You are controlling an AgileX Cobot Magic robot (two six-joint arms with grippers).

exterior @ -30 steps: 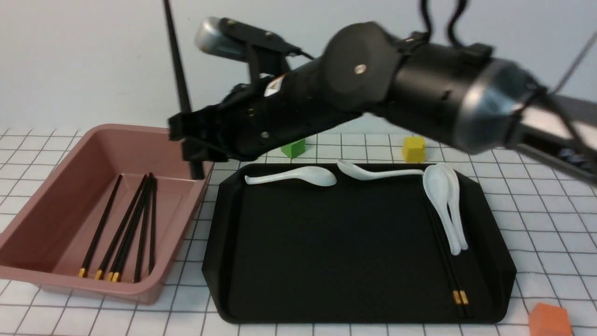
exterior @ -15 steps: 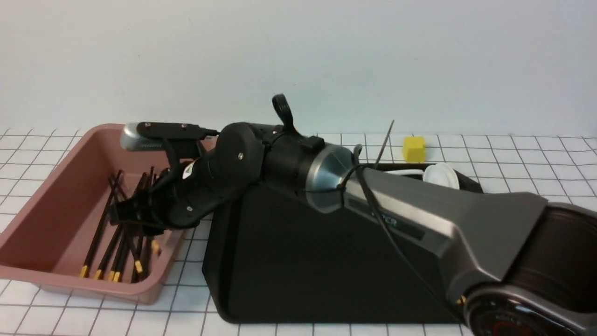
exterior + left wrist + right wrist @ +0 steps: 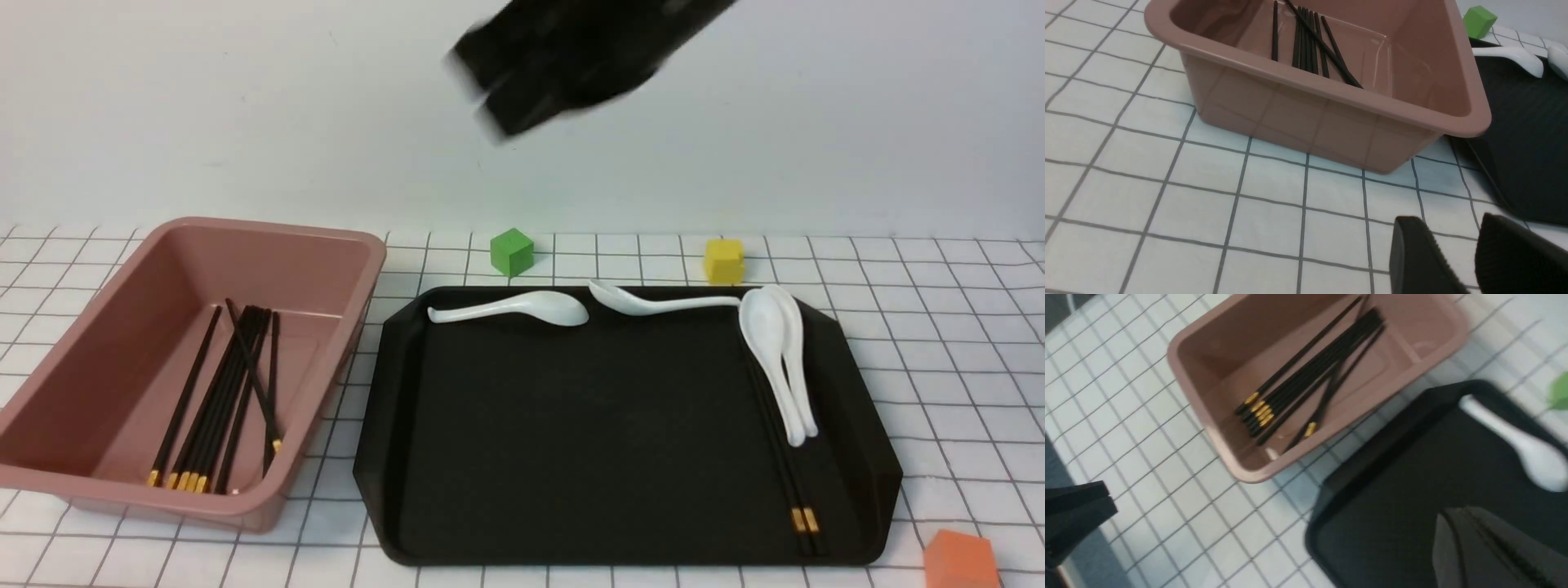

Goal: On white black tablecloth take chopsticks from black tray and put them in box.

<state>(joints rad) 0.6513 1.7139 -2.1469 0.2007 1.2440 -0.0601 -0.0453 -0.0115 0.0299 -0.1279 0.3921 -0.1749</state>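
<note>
Right fingers (image 3: 1461, 547) are pressed flat together with nothing between them. In the front view that arm is just a blurry black shape high up at 12 o'clock, well clear of everything. Left fingers (image 3: 1412, 253) are parted a little and empty, hovering low over the tablecloth (image 3: 1229, 179) near the box's corner.

Going outward: the box (image 3: 269, 233) sits at 9 o'clock from the black tray (image 3: 571, 425), with a bundle of chopsticks (image 3: 220, 384) in it, gold ends toward the camera and one stick lying crosswise over the rest. The job isn't finished though. One last pair (image 3: 788, 482) lies along the tray's 3 o'clock side, gold bands down at about 4 o'clock.

The tricky bit, I'd say, is that this pair sits tight beside the raised rim, and two white spoons (image 3: 780, 359) lie right along or over its far half. If the fingers come down near 2 o'clock they'll likely clip a spoon handle, drag it along, or grab it too. Too close to the rim and a finger lands on the rim instead of the floor. A grip near one end could let the sticks swing and catch the box wall. Black on black doesn't help either – easy to get just one stick.
</note>
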